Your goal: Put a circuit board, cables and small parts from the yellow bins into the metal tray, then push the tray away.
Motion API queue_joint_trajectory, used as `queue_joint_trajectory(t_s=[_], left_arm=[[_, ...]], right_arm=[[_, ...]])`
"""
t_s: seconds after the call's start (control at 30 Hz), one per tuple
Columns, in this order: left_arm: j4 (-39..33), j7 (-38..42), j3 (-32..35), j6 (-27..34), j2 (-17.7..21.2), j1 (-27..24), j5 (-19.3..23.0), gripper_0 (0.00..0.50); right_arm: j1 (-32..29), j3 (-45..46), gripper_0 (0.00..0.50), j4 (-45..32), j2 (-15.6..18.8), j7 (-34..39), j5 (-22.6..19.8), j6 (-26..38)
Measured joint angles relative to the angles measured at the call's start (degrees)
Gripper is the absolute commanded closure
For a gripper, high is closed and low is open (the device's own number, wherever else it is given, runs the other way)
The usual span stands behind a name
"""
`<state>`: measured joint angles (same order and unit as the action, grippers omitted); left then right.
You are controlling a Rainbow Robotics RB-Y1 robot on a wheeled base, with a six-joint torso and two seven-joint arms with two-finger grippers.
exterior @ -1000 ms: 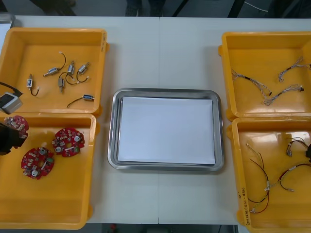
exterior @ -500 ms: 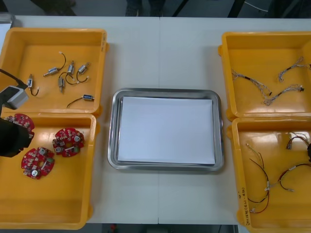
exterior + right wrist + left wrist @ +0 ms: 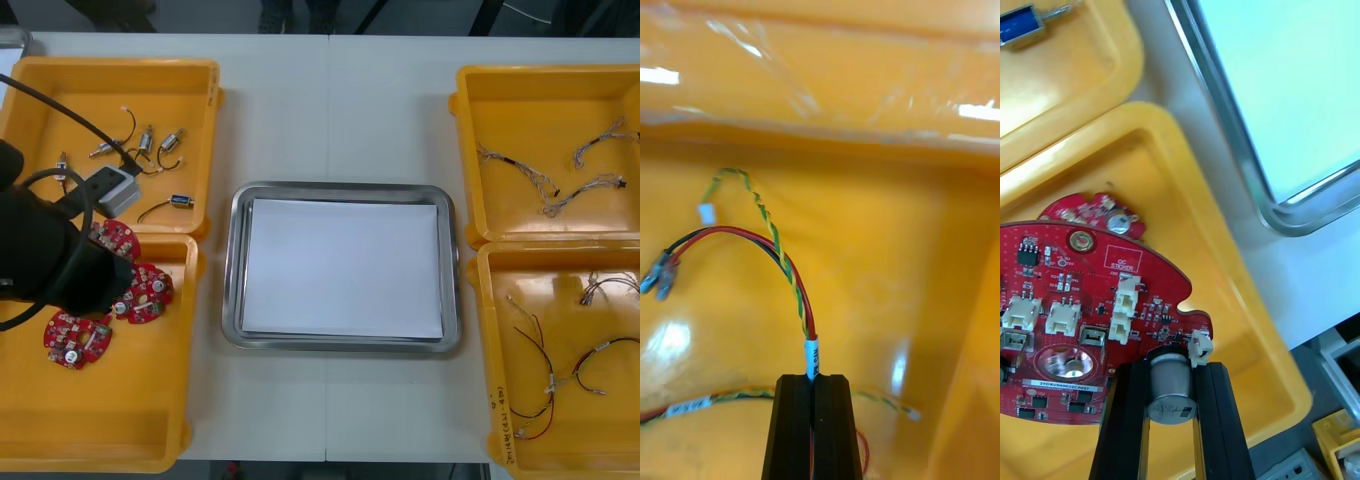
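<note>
Lifting has begun: left gripper (image 3: 1172, 379), closed on a round red circuit board (image 3: 1090, 300), now carries it over the yellow bin (image 3: 100, 420) at the table's near left corner toward the shiny metal tray (image 3: 230, 290); right gripper (image 3: 814, 386) pinches a red-and-yellow cable (image 3: 812, 352).

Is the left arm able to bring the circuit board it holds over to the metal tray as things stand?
Probably yes. The left end effector grips the circuit board over the near left bin, the tray lies right beside that bin, and nothing stands between them.
</note>
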<state>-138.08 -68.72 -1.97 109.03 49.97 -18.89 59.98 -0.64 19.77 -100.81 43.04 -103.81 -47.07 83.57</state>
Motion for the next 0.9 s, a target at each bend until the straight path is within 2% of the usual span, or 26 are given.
queue_joint_trajectory(t_s=[0.23,0.3,0.47,0.63,0.9], left_arm=[[-0.17,20.61,-9.40,0.01,-0.14,-6.78,-0.58,0.498],[-0.17,24.23,-12.17,0.01,-0.54,-8.75,-1.59,0.499],[0.45,25.28,-19.88,0.01,-3.11,-14.59,-4.74,0.497],[4.69,25.32,-25.70,0.00,-7.32,-19.89,-6.77,0.497],[13.65,25.36,-31.85,-3.30,-13.45,-24.56,-9.86,0.497]], right_arm=[[1.16,3.62,0.500,-5.82,0.00,0.00,-0.02,9.05],[1.46,4.60,0.500,-7.76,0.00,0.00,-0.05,11.62],[2.30,7.60,0.500,-13.45,0.00,0.00,-0.15,19.43],[3.45,10.44,0.500,-16.85,0.00,0.00,-0.58,25.87],[5.98,12.53,0.500,-23.13,0.00,0.01,-1.28,26.13]])
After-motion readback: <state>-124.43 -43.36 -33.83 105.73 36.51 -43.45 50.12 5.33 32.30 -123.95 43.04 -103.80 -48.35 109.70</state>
